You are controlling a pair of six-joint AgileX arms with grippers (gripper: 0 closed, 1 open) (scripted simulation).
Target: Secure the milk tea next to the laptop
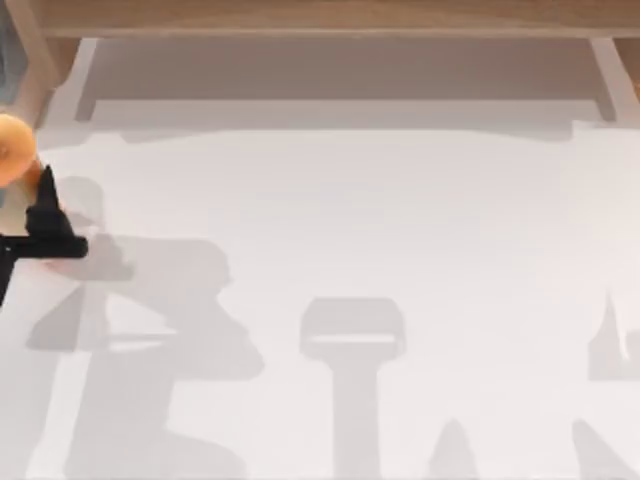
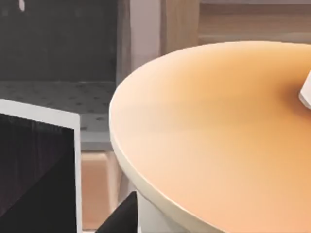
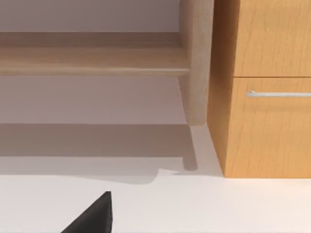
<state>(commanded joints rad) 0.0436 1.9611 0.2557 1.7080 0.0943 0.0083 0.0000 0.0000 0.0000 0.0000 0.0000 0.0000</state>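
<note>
I have my left gripper [image 1: 42,205] right beside the milk tea [image 1: 14,148] at the table's far-left edge, its orange top [image 2: 218,136] just ahead, though I cannot tell whether it grips, so securing looks unfinished.

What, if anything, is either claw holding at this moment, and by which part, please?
It cannot be told for certain. The left claw sits right against the milk tea at the table's left edge, below its orange top, but no closed grip is visible.
</note>
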